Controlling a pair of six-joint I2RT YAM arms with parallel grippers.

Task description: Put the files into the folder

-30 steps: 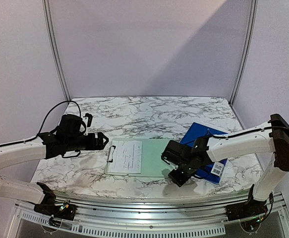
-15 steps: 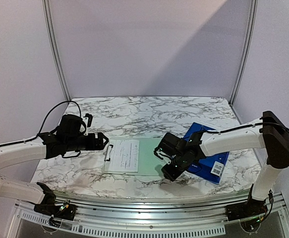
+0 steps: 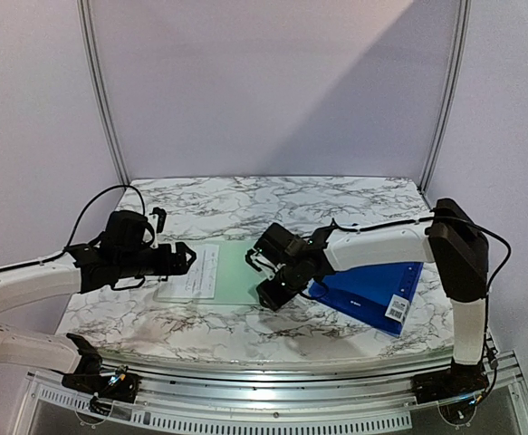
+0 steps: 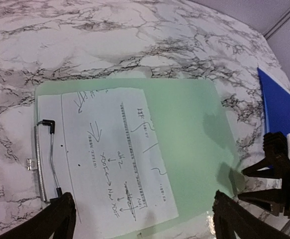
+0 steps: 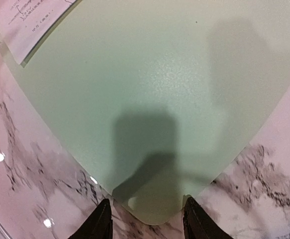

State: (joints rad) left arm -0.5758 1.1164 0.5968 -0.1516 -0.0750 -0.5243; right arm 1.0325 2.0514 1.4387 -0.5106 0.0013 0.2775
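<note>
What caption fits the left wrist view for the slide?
Open left gripper over a pale green board with a clipped written slip; right gripper at one corner, blue folder at frame right.

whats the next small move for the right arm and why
Probably open the right gripper wider at the green clipboard's rounded corner. That corner sits between its open jaws, the handwritten sheet lies on that board, and the blue folder lies apart to the right, so the board can likely be let go.

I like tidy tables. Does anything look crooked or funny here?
The blue folder lies slanted to the table edge. The written sheet sits at the green board's clip end, leaving half bare. Nothing spilled or torn.
</note>
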